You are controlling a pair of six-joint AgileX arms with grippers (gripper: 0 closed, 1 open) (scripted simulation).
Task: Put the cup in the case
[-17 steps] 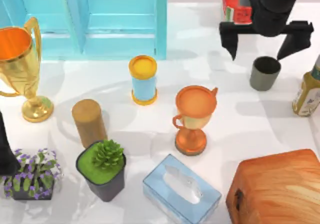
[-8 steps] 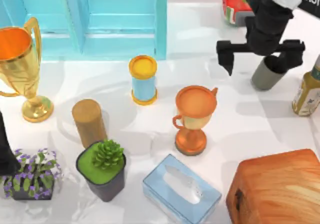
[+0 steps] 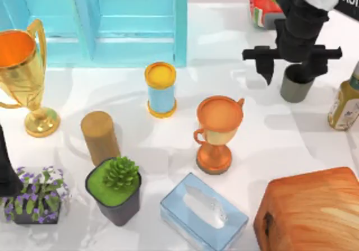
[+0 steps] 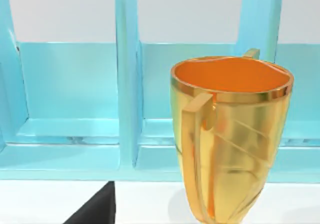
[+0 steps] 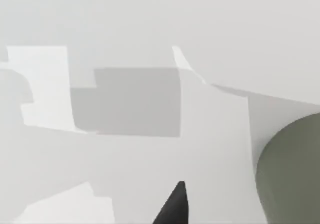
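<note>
The dark grey cup (image 3: 294,88) stands upright on the white table at the back right; its side shows in the right wrist view (image 5: 292,174). My right gripper (image 3: 290,65) hangs open just over it, fingers partly closed. The cup's rim is partly hidden under the gripper, closer to the right finger (image 3: 317,66) than the left one (image 3: 263,67). The light blue case (image 3: 129,21) with open compartments stands at the back left and also appears in the left wrist view (image 4: 75,109). My left arm (image 3: 4,167) is parked at the table's left edge.
Near the cup are a bottle (image 3: 344,105) at the right edge and a red-and-green container (image 3: 263,7) behind. Mid-table stand an orange trophy (image 3: 217,130), a blue-and-yellow cylinder (image 3: 161,88) and a wooden cylinder (image 3: 100,136). A wooden box (image 3: 311,212), tissue box (image 3: 203,212), plants and a gold trophy (image 3: 25,66) fill the front and left.
My right gripper has come forward and down from behind the cup until its open fingers straddle it. The cup has not moved, and the left arm is still.
</note>
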